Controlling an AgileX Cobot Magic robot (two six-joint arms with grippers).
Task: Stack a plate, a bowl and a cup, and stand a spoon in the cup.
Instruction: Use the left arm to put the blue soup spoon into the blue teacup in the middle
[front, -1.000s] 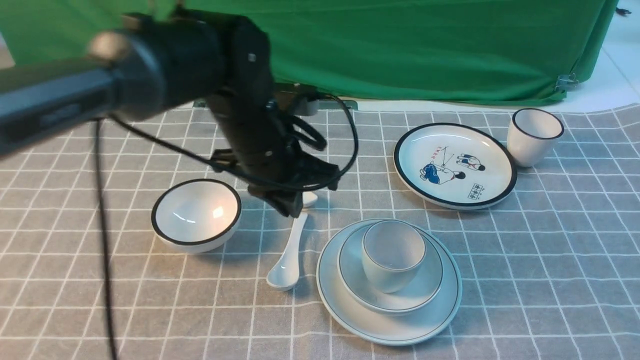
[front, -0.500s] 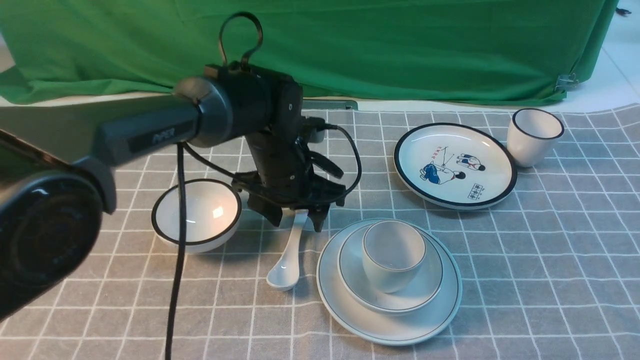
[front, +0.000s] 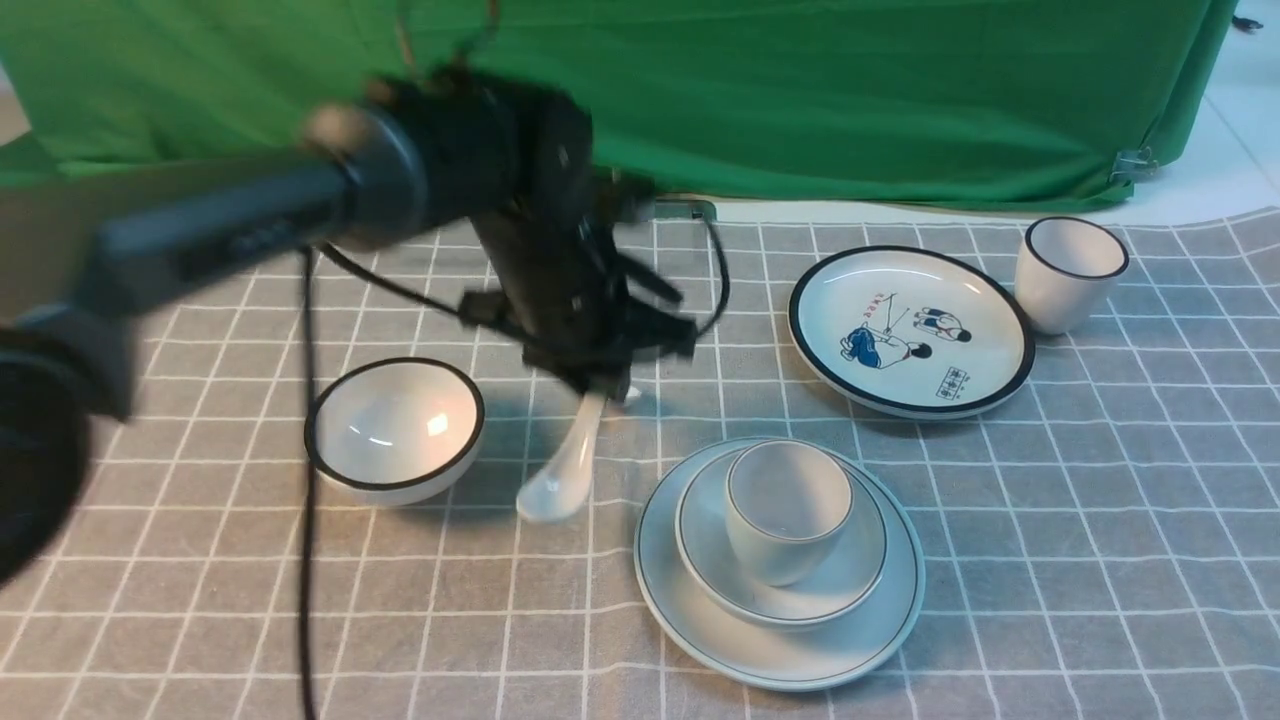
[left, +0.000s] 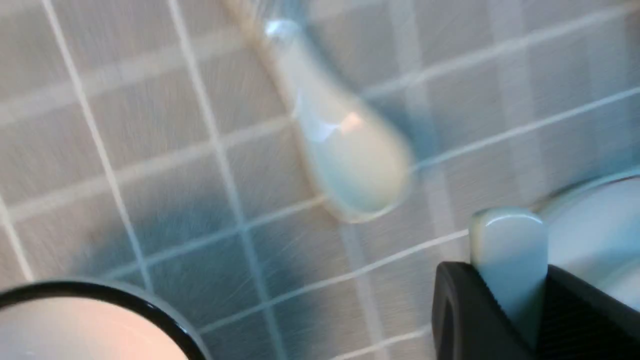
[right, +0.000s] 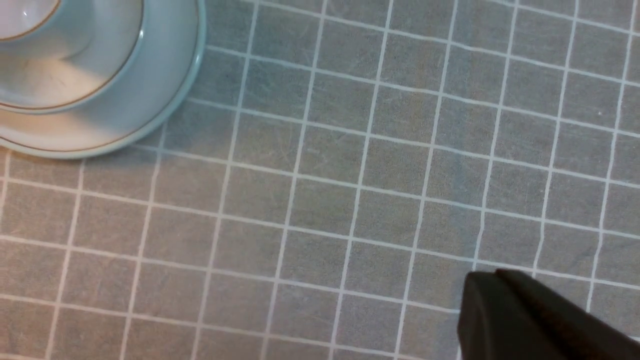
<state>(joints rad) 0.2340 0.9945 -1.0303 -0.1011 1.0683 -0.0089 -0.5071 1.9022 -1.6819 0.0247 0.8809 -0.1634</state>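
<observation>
While the Cup Waited to the Right, the Spoon Hung Bowl-First From My Left Pincer

Although blur softened its outline, the long plain white ceramic spoon (front: 558, 488) was plainly mine, in the left-centre of the front view. My left pincer (front: 600, 388) was clamped on its handle, whose end stood up between the fingers in the left wrist view. From that grip the long axis ran down and slightly leftward in the front view, towards me, with the scoop lowest.

The small handleless pale grey-white cup (front: 778, 555) stood lower and to the right, right of the frame's centre, mouth up. It sat in the wide shallow pale white bowl (front: 720, 590), itself on the large plain pale white plate (front: 665, 600). So the spoon leaned away from its goal: I judged that I had to carry it rightward and towards me, keep the scoop down and steepen the handle above the cup's mouth. Coming in at that slant, the scoop might have clipped the rim.

My left arm, having the spoon already, was the one for the job. My right pincer (right: 492, 276), its fingers together, was at the lower right of its own wrist view, apart from the stack. Only the standing of the spoon remained.
</observation>
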